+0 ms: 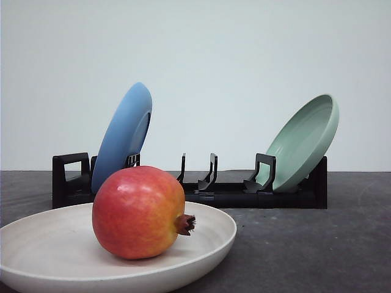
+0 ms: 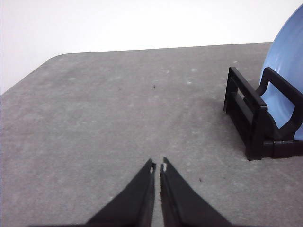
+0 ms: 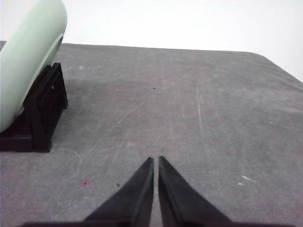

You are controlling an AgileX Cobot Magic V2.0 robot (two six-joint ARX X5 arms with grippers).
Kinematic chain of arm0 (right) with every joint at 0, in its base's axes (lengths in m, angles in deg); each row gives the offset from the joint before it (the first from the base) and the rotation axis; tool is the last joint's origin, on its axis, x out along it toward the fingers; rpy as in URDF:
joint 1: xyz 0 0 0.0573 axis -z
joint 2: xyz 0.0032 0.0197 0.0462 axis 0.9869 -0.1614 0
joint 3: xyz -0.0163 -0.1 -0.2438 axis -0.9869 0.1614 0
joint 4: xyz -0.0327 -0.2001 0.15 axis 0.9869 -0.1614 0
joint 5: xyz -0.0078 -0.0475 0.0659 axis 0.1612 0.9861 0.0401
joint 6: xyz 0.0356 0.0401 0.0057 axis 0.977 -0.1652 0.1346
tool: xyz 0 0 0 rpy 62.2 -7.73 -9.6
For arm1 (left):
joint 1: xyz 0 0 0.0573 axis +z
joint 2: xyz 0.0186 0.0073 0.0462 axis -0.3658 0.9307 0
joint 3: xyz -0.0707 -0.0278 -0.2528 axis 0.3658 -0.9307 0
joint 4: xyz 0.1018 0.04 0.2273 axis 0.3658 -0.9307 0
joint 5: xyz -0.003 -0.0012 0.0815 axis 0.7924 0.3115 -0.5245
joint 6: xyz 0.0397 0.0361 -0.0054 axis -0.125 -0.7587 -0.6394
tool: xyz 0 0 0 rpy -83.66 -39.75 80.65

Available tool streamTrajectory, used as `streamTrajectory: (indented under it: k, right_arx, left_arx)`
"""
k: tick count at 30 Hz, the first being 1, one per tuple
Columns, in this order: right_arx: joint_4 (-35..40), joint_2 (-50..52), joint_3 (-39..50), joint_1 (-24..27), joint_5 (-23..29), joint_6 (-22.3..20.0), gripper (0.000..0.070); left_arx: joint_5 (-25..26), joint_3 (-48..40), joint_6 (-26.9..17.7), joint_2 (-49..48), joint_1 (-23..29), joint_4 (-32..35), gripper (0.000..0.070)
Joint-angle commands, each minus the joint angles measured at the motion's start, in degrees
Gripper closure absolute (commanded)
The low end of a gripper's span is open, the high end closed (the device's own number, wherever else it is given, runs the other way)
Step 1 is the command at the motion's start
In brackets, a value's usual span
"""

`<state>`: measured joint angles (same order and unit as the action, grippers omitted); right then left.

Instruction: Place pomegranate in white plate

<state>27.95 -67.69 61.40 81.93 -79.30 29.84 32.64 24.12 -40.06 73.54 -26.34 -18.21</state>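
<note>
The pomegranate (image 1: 139,212) lies in the white plate (image 1: 36,244) at the table's near edge; left gripper (image 2: 158,167) and right gripper (image 3: 155,161) are both closed, holding nothing

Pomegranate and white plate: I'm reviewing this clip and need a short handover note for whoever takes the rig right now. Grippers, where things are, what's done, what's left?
Left gripper: shut, empty, above bare table near the blue plate's end of the rack.
Right gripper: shut, empty, above bare table near the pale green plate's end of the rack.
The pomegranate sits inside the white plate at the front of the table, crown tip pointing right in the front view.
The blue plate and the pale green plate stand leaning in the black rack behind.
Done: fruit is in the plate, released.
Left: nothing apparent for this task.
</note>
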Motion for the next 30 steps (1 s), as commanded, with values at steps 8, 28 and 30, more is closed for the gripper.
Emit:
streamTrajectory:
  k: [8, 28, 30]
  right_arx:
    - [0.5, 0.0, 0.3, 0.1, 0.0, -0.2, 0.0689]
    - [0.5, 0.0, 0.3, 0.1, 0.0, -0.2, 0.0689]
    - [0.5, 0.0, 0.3, 0.1, 0.0, -0.2, 0.0689]
  left_arx:
    - [0.2, -0.7, -0.1, -0.1, 0.0, 0.1, 0.07]
    - [0.2, -0.7, -0.1, -0.1, 0.0, 0.1, 0.07]
    - [0.2, -0.7, -0.1, -0.1, 0.0, 0.1, 0.07]
